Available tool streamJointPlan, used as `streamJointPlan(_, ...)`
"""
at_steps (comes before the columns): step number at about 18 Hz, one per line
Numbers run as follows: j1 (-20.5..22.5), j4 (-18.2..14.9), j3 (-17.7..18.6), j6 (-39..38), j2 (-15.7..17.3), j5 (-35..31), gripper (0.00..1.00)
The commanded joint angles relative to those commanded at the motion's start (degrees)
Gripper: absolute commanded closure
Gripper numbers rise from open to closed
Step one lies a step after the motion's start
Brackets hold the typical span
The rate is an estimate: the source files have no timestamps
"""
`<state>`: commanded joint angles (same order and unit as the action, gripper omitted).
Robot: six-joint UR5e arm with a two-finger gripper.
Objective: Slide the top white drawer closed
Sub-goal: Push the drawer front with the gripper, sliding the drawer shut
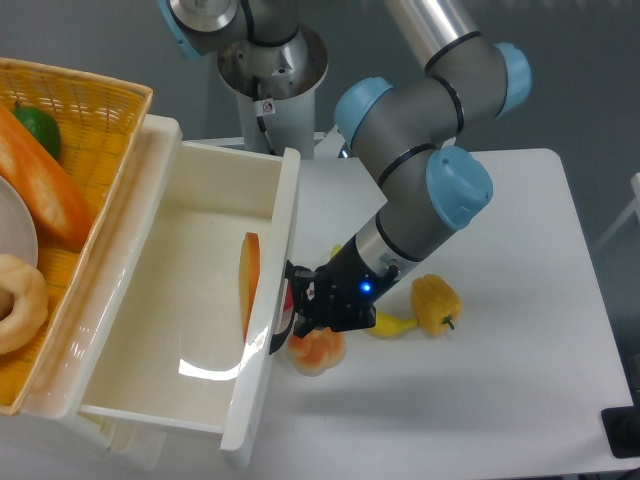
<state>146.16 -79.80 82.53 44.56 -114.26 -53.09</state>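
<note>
Far left: yellow wicker basket (95, 110) on the cabinet top, holding a long orange loaf (45, 190), a green fruit (38, 128) and part of a pale ring-shaped pastry (18, 302).

Just right of it: top white drawer (190, 300), pulled well out of the cabinet, glossy inside and bare apart from an orange object and a glare patch. Flat front panel (262, 320) facing right toward the table, an orange object lying against its inner face. Curved black handle (283, 325) partly visible on the outer side, half hidden by the tool.

At the front panel: gripper (303, 307) brought low and level with the handle, black body with 1 blue light lit. Fingertips touching or all but touching the panel; cannot tell from this view whether spread or pinched, nor whether any contact is on the handle or the flat face.

Beneath and beside the tool: a peach-coloured bun (318, 350), a red item (293, 292) mostly hidden, a banana (390, 322) largely covered by the wrist, and a yellow bell pepper (436, 303) further right on the white table (520, 230).

Step in hand, by judgement: approach finished, push about to start, drawer not yet closed at all. Next move calls for a steady, straight shove leftward along the runners, square to the panel to avoid skewing or jamming, low enough to stay on the front, high enough to clear the bun.
</note>
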Motion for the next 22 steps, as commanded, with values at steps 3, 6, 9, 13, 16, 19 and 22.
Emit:
streamJointPlan(3,0.0,-1.0,0.0,0.0,0.5,0.0,0.86)
streamJointPlan(6,-0.3,-1.1,0.6,0.0,1.1,0.0,0.86)
streamJointPlan(9,-0.9,-1.9,0.7,0.0,1.4,0.0,0.86)
streamJointPlan(13,-1.9,-2.9,0.7,0.0,1.9,0.0,0.86)
streamJointPlan(16,-3.1,-3.1,1.0,-0.1,2.1,-0.1,0.86)
streamJointPlan(19,-4.2,-3.1,1.4,-0.3,2.2,-0.3,0.86)
streamJointPlan(22,-5.9,-2.6,1.4,-2.8,1.9,-0.7,0.86)
